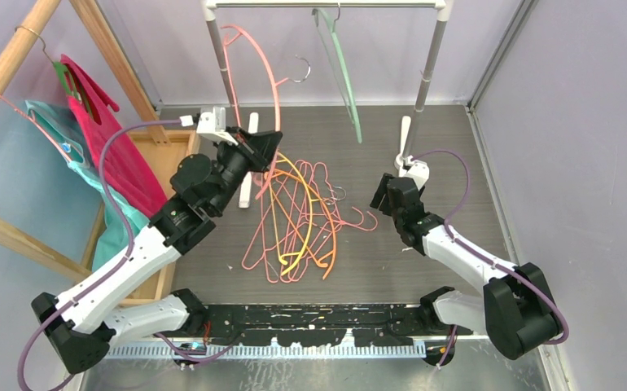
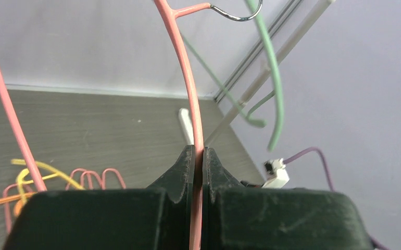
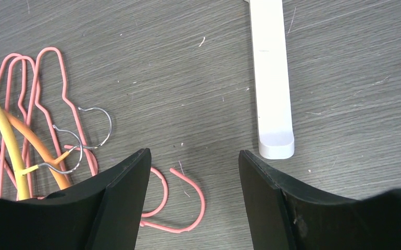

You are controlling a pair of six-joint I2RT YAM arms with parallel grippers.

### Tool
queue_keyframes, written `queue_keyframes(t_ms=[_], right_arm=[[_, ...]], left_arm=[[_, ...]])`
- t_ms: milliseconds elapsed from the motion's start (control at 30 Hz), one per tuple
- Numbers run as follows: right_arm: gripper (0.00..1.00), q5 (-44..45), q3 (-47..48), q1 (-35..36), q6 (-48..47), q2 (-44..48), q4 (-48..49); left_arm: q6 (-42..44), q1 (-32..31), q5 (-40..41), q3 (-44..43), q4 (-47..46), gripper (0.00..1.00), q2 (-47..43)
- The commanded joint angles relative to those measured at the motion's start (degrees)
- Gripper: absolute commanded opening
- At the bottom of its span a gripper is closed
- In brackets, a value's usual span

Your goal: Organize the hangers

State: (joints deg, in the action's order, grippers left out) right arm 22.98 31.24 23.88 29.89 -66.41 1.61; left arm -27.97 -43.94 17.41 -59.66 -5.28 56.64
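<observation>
Both arms (image 1: 123,273) (image 1: 461,251) show white links (image 1: 151,254), black joints (image 1: 181,221), purple cables (image 1: 107,175), a black left claw (image 2: 198,156) and right claw (image 3: 194,159).

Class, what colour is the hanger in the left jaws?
Salmon-pink hanger, clearest in left wrist view.

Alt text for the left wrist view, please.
The left gripper is shut on the thin arm of a pink hanger, which rises from the jaws to a metal hook at top. Behind hangs a green hanger; more hangers lie on the grey table at lower left.

One pink hanger (image 2: 190,88) is held raised; a green one (image 2: 274,67) hangs (hook uppermost); the rest (image 1: 302,216) lie tangled on the worktop (image 1: 432,155).
</observation>
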Motion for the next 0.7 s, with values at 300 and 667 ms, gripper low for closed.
queue_keyframes(t_ms=[300,667], right_arm=[[0.68,3.97,3.85,-0.15,-1.36,2.44,-0.68],[0.68,4.56,4.38,-0.15,-1.76,1.89,-0.99]], left_arm=[[-14.45,6.54,-11.85,-11.26,-18.19,0.00,11.47],[-17.19,7.91,-18.29,-8.08,-31.48,0.00,13.68]])
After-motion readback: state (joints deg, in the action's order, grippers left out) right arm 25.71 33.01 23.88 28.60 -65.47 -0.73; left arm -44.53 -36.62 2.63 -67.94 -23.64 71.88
